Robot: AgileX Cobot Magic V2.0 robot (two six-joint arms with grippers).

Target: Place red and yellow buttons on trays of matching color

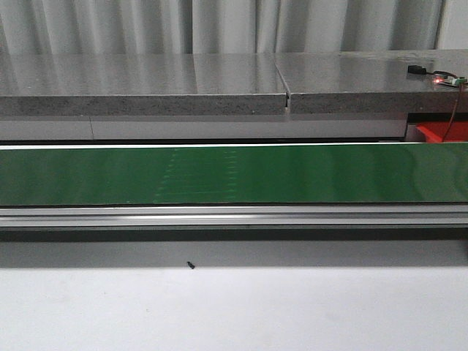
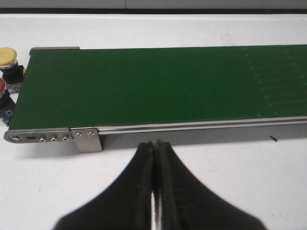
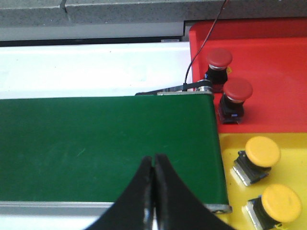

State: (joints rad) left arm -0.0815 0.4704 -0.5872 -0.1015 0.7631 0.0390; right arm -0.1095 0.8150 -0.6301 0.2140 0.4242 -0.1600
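In the right wrist view, two red buttons (image 3: 219, 58) (image 3: 238, 89) stand on the red tray (image 3: 278, 72), and two yellow buttons (image 3: 262, 151) (image 3: 281, 203) lie on the yellow tray (image 3: 235, 191) beside the belt's end. My right gripper (image 3: 154, 157) is shut and empty over the green belt (image 3: 96, 143). In the left wrist view, a yellow button (image 2: 7, 56) and a red button (image 2: 2, 87) stand on the white table off the belt's other end. My left gripper (image 2: 156, 143) is shut and empty, above the table in front of the belt.
The green conveyor belt (image 1: 234, 174) runs across the front view with an aluminium rail (image 1: 234, 216) along its near side. A grey stone ledge (image 1: 219, 88) lies behind it. A corner of the red tray (image 1: 442, 131) shows at far right. A small black speck (image 1: 191, 265) lies on the white table.
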